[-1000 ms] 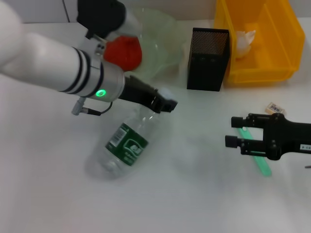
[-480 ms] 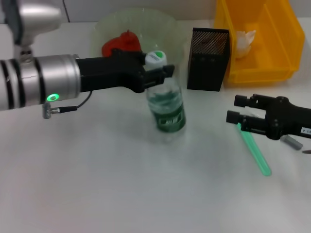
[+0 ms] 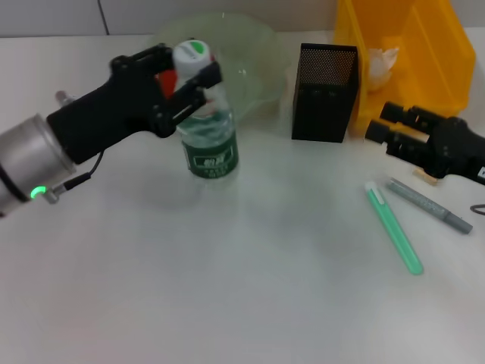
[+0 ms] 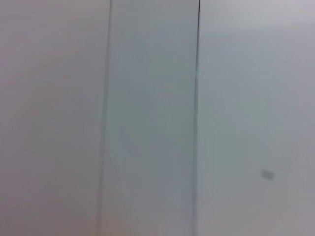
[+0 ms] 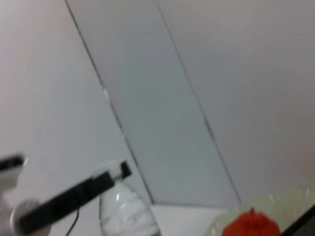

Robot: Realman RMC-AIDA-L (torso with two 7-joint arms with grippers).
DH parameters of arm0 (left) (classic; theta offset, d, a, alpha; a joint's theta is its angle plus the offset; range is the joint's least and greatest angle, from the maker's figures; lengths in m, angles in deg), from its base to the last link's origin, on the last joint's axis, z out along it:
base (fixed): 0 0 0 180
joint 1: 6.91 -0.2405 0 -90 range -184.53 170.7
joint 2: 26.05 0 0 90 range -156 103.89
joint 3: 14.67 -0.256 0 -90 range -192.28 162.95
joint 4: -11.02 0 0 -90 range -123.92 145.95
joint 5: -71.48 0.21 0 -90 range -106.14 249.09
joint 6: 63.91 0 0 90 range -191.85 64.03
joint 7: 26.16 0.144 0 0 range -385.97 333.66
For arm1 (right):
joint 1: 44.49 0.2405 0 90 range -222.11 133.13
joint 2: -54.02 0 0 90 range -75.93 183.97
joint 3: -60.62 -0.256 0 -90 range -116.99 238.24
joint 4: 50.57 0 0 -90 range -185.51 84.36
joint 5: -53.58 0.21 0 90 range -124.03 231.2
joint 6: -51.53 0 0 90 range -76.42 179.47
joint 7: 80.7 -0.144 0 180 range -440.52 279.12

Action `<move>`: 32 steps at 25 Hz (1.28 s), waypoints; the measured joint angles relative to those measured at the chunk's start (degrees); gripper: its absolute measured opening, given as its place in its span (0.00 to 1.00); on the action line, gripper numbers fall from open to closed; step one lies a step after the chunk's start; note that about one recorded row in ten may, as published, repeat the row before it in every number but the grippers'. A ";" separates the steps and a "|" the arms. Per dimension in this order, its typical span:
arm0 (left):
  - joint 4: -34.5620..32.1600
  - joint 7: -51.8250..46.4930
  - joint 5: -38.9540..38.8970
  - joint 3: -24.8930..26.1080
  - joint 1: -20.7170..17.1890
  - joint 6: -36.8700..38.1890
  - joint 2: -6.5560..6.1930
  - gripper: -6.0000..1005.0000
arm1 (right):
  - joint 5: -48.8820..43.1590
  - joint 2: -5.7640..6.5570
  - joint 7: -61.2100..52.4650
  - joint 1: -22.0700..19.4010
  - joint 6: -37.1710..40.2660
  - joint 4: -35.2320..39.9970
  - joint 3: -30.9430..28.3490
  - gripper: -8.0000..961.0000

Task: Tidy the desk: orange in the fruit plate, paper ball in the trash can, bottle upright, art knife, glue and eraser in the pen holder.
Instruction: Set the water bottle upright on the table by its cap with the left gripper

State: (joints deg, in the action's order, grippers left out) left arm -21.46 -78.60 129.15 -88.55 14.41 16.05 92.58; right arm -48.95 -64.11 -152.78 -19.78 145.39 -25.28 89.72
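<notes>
The bottle (image 3: 209, 136) is held upright, in front of the fruit plate (image 3: 246, 53). My left gripper (image 3: 186, 76) is shut on its neck just below the white cap. The orange (image 3: 164, 80) shows as a red patch behind that gripper; the right wrist view shows it (image 5: 251, 227) in the plate. My right gripper (image 3: 383, 122) is open and empty, at the front edge of the trash can (image 3: 424, 72). The glue (image 3: 394, 227) and the art knife (image 3: 430, 205) lie on the table in front of it. The eraser (image 3: 429, 179) peeks out under the right gripper. The paper ball (image 3: 383, 59) lies in the trash can.
The left wrist view shows only a plain wall. The right wrist view also shows the bottle (image 5: 125, 216) with the left fingers (image 5: 110, 176) on it. A dark cable end (image 3: 477, 207) lies at the right edge.
My left gripper has raised the bottle from lying to upright and carried it left. My right gripper has moved back and right, uncovering the art knife.
</notes>
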 joint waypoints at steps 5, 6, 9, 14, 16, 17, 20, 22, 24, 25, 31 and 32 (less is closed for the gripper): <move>11.30 14.86 -6.19 -0.01 2.58 4.24 0.36 0.44 | 2.70 -0.21 0.94 0.33 -1.86 -1.98 0.00 0.66; 12.65 16.90 -6.75 -0.11 3.06 4.35 0.43 0.44 | 2.80 -0.36 0.90 0.52 -2.75 -2.07 0.00 0.66; 15.90 19.75 -7.23 0.08 4.59 3.52 0.54 0.44 | 2.89 -0.73 0.58 0.82 -4.77 -2.13 0.00 0.66; 19.25 20.19 -9.75 0.76 6.52 1.11 0.55 0.44 | 4.31 -0.86 0.48 0.98 -6.10 -2.61 0.00 0.66; 19.49 20.03 -11.05 0.61 6.73 0.24 0.55 0.44 | 5.62 -0.88 0.06 0.98 -6.89 -3.00 0.00 0.66; 19.52 19.98 -11.34 0.48 6.80 -0.01 0.55 0.44 | 5.94 -0.87 -0.03 0.95 -7.05 -3.09 -0.01 0.66; 19.82 20.21 -11.58 0.14 7.17 -1.00 0.55 0.44 | 6.11 -0.87 -0.04 0.93 -7.31 -3.15 -0.01 0.66; 20.36 20.29 -11.59 -0.13 7.69 -2.05 0.55 0.44 | 6.11 -0.87 -0.04 0.93 -7.33 -3.15 0.00 0.66; 21.40 20.01 -11.62 -0.18 8.55 -3.51 0.55 0.44 | 6.12 -0.87 -0.04 0.94 -7.37 -3.15 0.00 0.66; 22.21 19.87 -11.69 -0.10 9.13 -4.27 0.55 0.45 | 6.12 -0.88 -0.02 0.94 -7.37 -3.15 0.00 0.66; 22.77 19.84 -11.74 -0.23 9.36 -4.15 0.55 0.46 | 6.12 -0.87 0.15 0.95 -7.38 -3.14 0.00 0.66; 22.78 19.74 -11.74 -0.23 9.26 -3.66 0.55 0.47 | 6.12 -0.88 0.17 0.94 -7.38 -3.15 0.00 0.66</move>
State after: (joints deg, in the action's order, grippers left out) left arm 1.32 -58.87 117.41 -88.77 23.66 12.39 93.12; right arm -42.83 -64.99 -152.61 -18.84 138.00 -28.43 89.71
